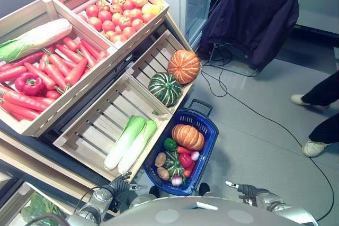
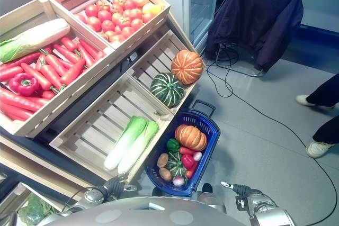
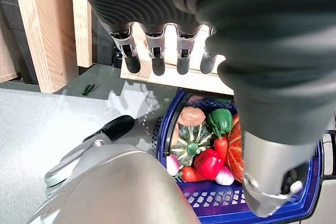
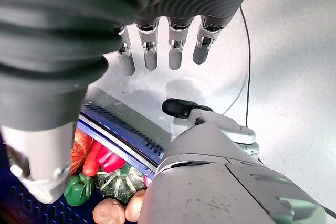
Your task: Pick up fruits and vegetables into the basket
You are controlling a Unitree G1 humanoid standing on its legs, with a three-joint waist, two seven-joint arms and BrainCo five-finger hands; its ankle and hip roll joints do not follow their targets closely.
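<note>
Sitting on the floor [image 1: 254, 146] at approx 6 o'clock of the head views, the blue basket [image 1: 205, 130] holds an orange pumpkin [image 1: 187, 136], a small green squash [image 1: 172, 163], a green pepper [image 1: 170, 143], a red pepper [image 1: 185, 160], potatoes [image 1: 160, 159] and radishes [image 1: 177, 180]; its black handle [image 1: 201, 104] lies at the 12 o'clock end. Just beside it, at 9 o'clock, a wooden crate [image 1: 90, 125] carries two pale green cabbages [image 1: 131, 141]. At 12 o'clock from the basket another crate [image 1: 153, 56] holds a dark green squash [image 1: 164, 89] touching a second orange pumpkin [image 1: 184, 66]. Upper crates, approx 10–11 o'clock: carrots [image 1: 53, 72] w/ a red bell pepper [image 1: 29, 83] and a long cabbage [image 1: 34, 38], then tomatoes [image 1: 116, 14].

Left hand [image 1: 117, 184] hangs at 7 o'clock, near the basket's corner, not touching it; its fingers [image 3: 152, 59] are straight, slightly apart, holding nothing, w/ the basket's contents below them in the wrist view. Right hand [image 1: 242, 188] hangs at 5 o'clock over bare floor; its fingers [image 4: 176, 51] are likewise straight and empty.

A dark cloth [image 1: 251, 19] drapes a chair at 1 o'clock. A person's legs and light shoes [image 1: 315, 147] show at 3 o'clock.
</note>
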